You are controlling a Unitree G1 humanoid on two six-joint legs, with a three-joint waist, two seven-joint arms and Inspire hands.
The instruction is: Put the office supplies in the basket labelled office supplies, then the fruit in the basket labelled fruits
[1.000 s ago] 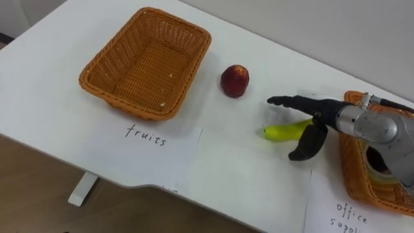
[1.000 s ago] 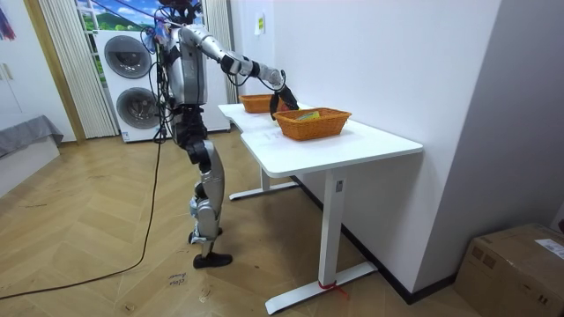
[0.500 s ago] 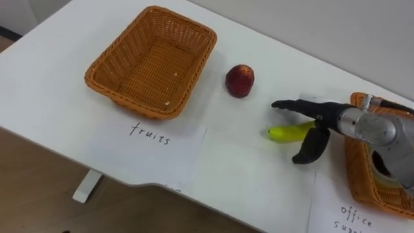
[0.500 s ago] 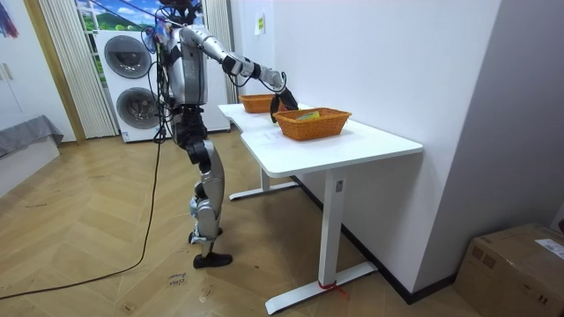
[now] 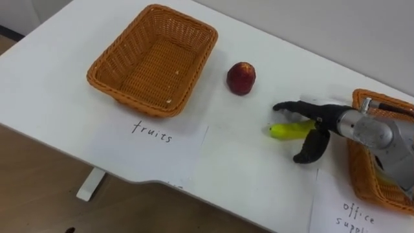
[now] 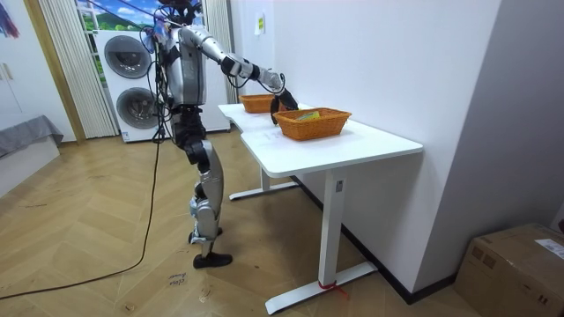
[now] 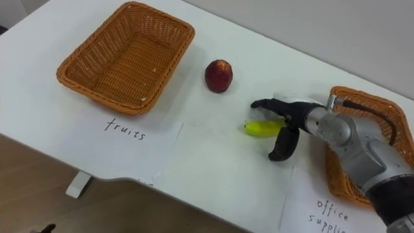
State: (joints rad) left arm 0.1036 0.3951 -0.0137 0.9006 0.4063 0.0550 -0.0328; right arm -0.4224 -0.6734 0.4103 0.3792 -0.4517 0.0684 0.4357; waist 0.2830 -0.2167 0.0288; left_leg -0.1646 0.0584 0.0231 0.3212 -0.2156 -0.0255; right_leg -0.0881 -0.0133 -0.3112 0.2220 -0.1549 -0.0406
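We note no change since earlier: the right hand [image 5: 323, 120] stays spread wide over the banana [image 5: 288, 131] on the table [image 5: 58, 103], holding nothing. The sheet [image 5: 162, 152] by the empty basket [image 5: 152, 68] reads "fruits"; a second sheet [image 5: 331, 217] reads "office".

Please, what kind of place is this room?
Probably a room in a home, or one set up like it: two stacked washing machines by a curtain, a wooden parquet floor, and a white desk.
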